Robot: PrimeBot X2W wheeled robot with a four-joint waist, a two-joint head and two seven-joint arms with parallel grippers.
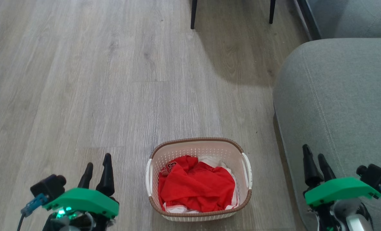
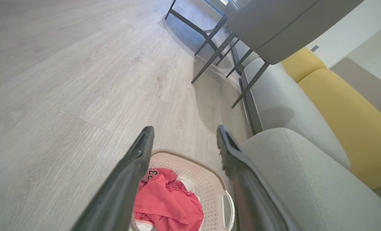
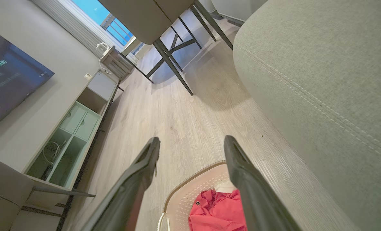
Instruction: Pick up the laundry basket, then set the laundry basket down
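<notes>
The laundry basket (image 1: 199,150), cream-white with a brown woven-look rim, stands on the wooden floor holding red and white clothes (image 1: 195,186). It has a white handle on each side. My left gripper (image 1: 98,163) is open, to the basket's left and well apart from it. My right gripper (image 1: 314,154) is open too, to the basket's right, over the sofa's edge. The basket (image 2: 206,183) lies low between the left wrist view's fingers (image 2: 142,150). In the right wrist view the basket (image 3: 190,195) sits at the bottom, part hidden by a finger (image 3: 242,179).
A grey sofa (image 1: 338,106) stands close on the basket's right. Dark chair legs (image 1: 193,14) rise at the far end of the floor. A TV cabinet with green compartments (image 3: 71,141) lines the far wall. Yellow cushions (image 2: 344,112) lie along the sofa's back.
</notes>
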